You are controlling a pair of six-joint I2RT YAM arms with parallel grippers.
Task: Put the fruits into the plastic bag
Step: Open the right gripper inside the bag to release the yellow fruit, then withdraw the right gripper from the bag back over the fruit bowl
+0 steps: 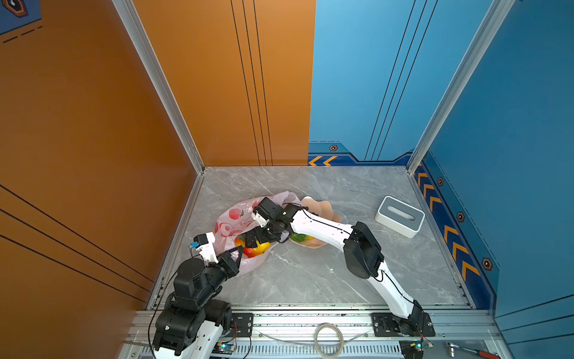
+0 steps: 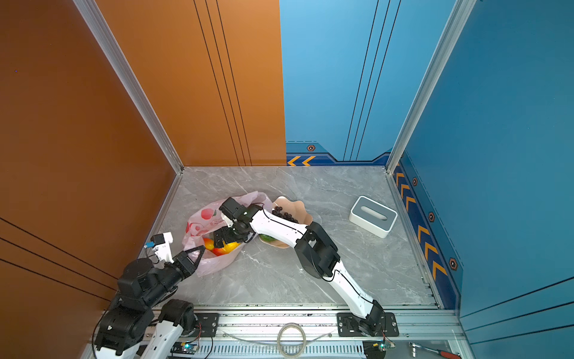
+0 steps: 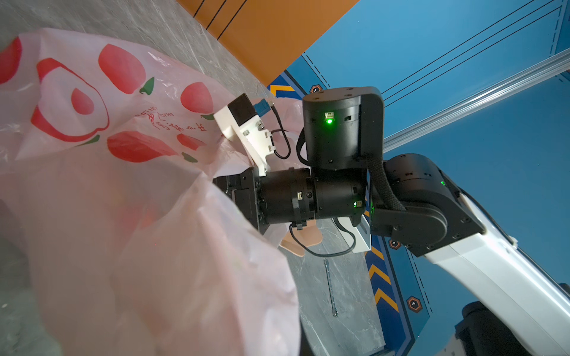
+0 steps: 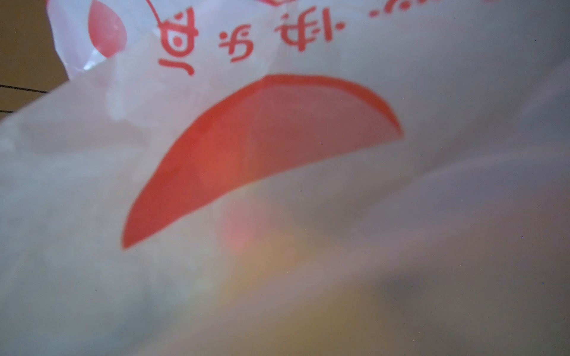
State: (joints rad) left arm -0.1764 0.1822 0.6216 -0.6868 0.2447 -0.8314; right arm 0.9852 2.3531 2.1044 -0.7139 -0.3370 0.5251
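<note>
The left gripper (image 1: 238, 250) is clamped tight on the bag (image 1: 231, 219) at its seven o'clock edge. The right gripper (image 1: 253, 239) reaches into the bag's mouth, and I can't tell how wide it stands. Red-yellow fruit (image 1: 257, 248) lies inside. Grapes (image 2: 284, 214) sit in the bowl (image 1: 321, 205) at the bag's three o'clock.

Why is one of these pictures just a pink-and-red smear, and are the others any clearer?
Right wrist view: the bag lies almost against the lens, so its red print blurs and only a yellow glow shows through. Left wrist view: near bag film soft, the right arm beyond it sharp. Both top views: sharp, evenly lit, faint shadows on the table.
</note>
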